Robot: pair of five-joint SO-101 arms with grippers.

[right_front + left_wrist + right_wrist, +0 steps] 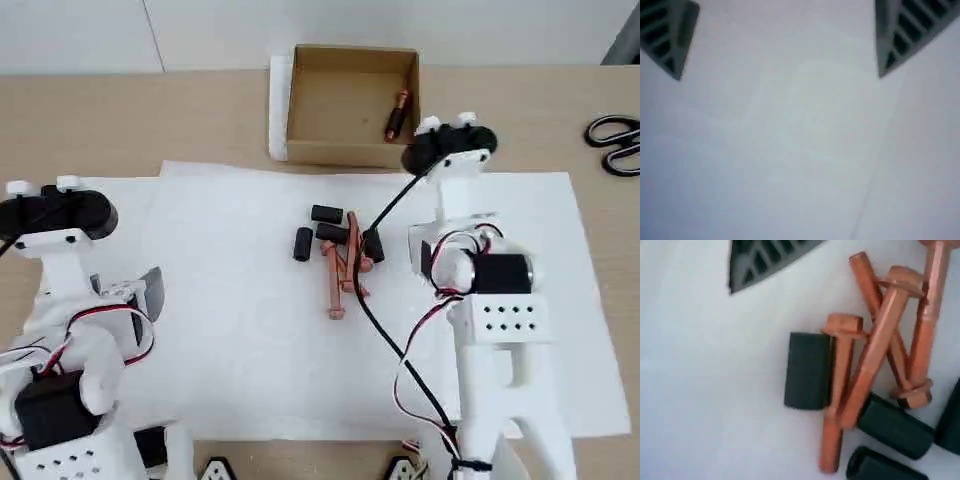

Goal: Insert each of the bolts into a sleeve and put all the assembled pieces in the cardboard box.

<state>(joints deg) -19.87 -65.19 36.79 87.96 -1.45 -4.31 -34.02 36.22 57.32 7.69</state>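
Over at the left of the high view, left arm (70,260) above the white sheet (230,350). In the left wrist view, left gripper (779,75) spread wide, nothing held, bare sheet beneath.

Toward the middle of the high view, four black sleeves (325,213) lying on the sheet: one at the top of the cluster, one just below it, one to the lower left, one on the right side. Among them, a loose pile of copper bolts (340,270), crossed over one another and touching the sleeves.

Above the pile, at upper centre, the cardboard box (352,152), open, with one assembled piece (398,115) lying near its right wall.

Right of the pile, right arm (480,270) bent over the sheet. In the right wrist view, right gripper (764,262) close above the sheet, just beside the bolts and sleeves; wide or narrow, cannot tell.

At the upper right edge of the high view, scissors (615,140) on the bare table (100,120).
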